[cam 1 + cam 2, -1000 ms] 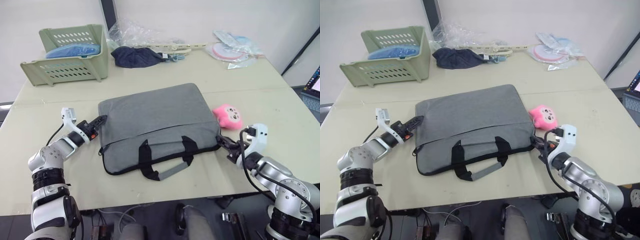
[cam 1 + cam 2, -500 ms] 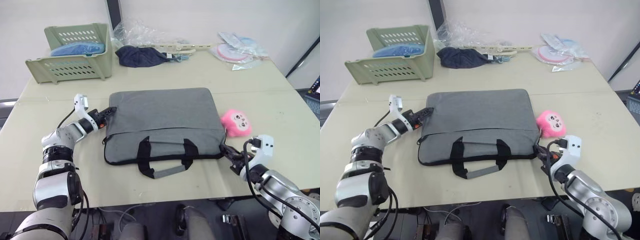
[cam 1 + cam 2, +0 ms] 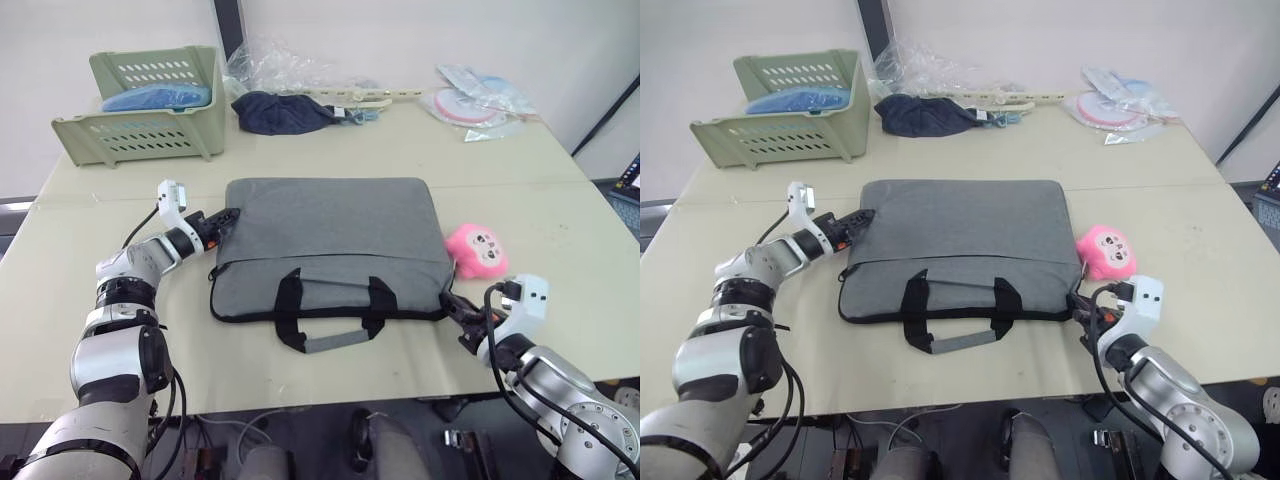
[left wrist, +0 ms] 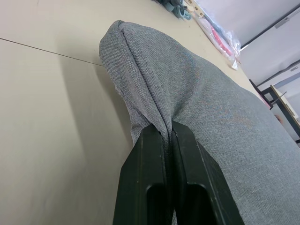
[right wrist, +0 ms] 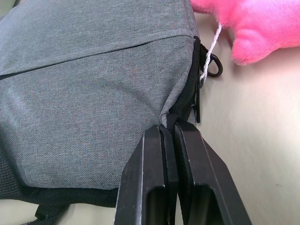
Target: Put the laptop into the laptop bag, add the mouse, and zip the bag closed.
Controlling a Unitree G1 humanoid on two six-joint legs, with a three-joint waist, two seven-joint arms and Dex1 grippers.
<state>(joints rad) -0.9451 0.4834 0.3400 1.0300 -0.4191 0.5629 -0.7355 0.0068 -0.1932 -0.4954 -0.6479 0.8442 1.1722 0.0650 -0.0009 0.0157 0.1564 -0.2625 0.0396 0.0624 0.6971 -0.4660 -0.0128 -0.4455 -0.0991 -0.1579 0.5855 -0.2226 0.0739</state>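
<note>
The grey laptop bag (image 3: 330, 240) lies flat on the table, its black handles (image 3: 335, 310) toward me. My left gripper (image 3: 228, 218) is at the bag's far left corner, shut on a pinch of its grey fabric (image 4: 140, 93). My right gripper (image 3: 452, 305) is at the near right corner, shut on the bag's black-trimmed edge (image 5: 185, 105), close to a black zipper pull (image 5: 213, 65). Another laptop, off the table, is partly in view at the far right; the mouse is out of view.
A pink plush toy (image 3: 478, 250) sits just right of the bag, touching it. At the table's back are a green basket (image 3: 140, 105), a dark cloth (image 3: 280, 112) and plastic packets (image 3: 480, 100). The table's front edge (image 3: 330, 395) runs nearer me than the handles.
The bag has turned from a slant to lie square with the table's front edge, both grippers still pinching its corners. The camera has also shifted.
</note>
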